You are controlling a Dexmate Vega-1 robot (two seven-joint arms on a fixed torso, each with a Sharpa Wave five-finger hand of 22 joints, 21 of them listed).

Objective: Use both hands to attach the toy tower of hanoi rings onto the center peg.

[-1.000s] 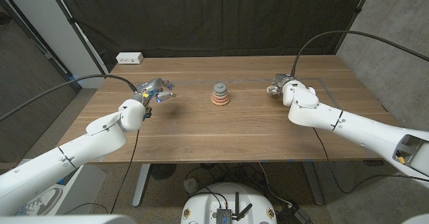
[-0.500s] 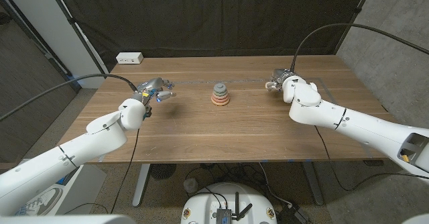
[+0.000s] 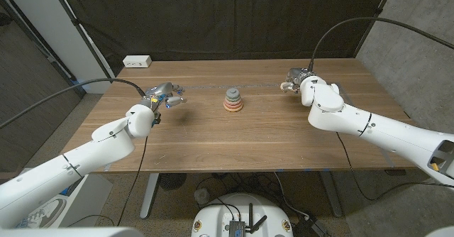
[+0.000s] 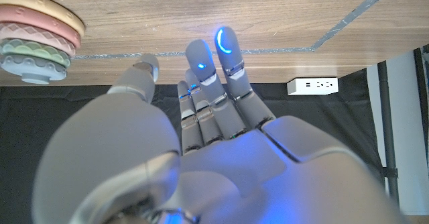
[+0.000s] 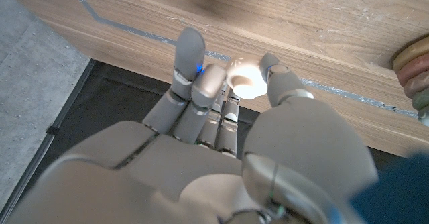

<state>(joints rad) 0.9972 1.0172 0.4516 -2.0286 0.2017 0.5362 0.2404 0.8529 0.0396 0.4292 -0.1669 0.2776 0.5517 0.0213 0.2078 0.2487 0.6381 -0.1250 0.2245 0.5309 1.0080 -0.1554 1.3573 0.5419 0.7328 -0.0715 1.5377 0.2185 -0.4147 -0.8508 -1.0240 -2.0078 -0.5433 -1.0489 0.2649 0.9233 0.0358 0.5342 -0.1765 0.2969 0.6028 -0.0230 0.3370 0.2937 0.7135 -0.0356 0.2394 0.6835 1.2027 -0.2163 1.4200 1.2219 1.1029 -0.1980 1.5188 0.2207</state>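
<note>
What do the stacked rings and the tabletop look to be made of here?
The stacked rings look like soft matte silicone or rubber: muted pastel colours, no glare, scalloped edges in the left wrist view. Painted wood cannot be ruled out. The tabletop looks like wood or wood veneer with a satin finish: brown grain streaks run along it, with only faint sheen.

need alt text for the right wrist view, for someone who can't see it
The right hand, seen from behind, pinches a small pale ring between thumb and fingers above the wooden table. The stack of coloured rings shows at the picture's edge.
</note>
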